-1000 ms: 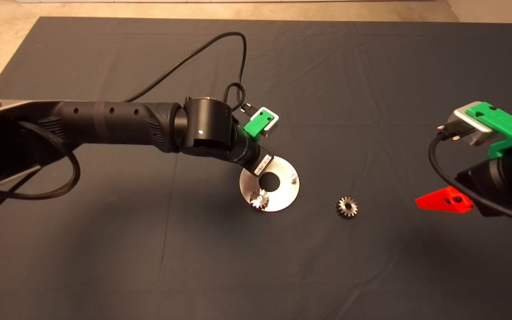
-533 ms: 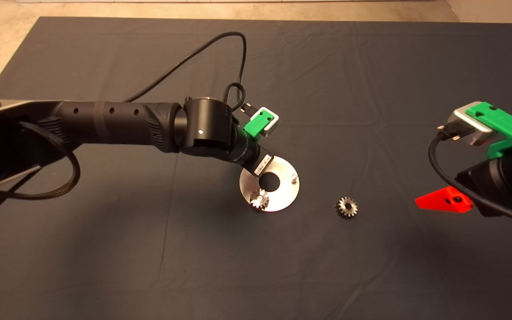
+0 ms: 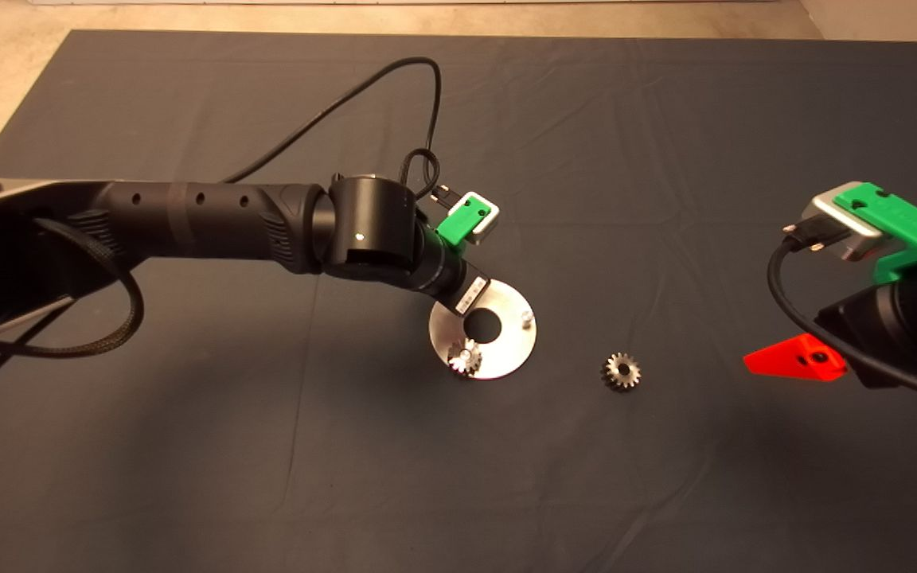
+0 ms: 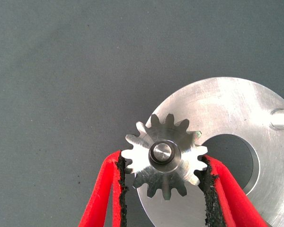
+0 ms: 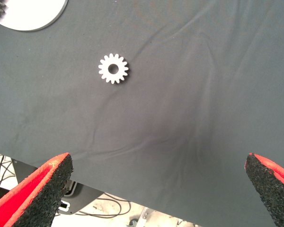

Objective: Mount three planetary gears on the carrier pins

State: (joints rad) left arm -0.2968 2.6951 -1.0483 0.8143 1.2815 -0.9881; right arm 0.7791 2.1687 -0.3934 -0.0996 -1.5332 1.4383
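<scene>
The shiny disc (image 3: 498, 346) lies mid-mat. One planetary gear (image 3: 465, 358) sits on its near-left carrier pin. The right pin (image 3: 526, 318) stands bare. My left arm's wrist (image 3: 427, 263) covers the disc's far-left part. In the left wrist view my left gripper (image 4: 163, 161) is shut on a second gear (image 4: 173, 175), which sits over a pin (image 4: 162, 152) on the disc (image 4: 227, 109). A third gear (image 3: 622, 371) lies loose on the mat right of the disc. It also shows in the right wrist view (image 5: 113, 68). My right gripper (image 5: 156, 187) is open and empty, apart from it.
The dark mat (image 3: 665, 159) covers the table, with floor beyond its far edge. A black cable (image 3: 363, 95) loops up from the left wrist. The right arm's red finger (image 3: 797, 358) hangs at the right edge. The disc's rim (image 5: 28, 14) shows in the right wrist view.
</scene>
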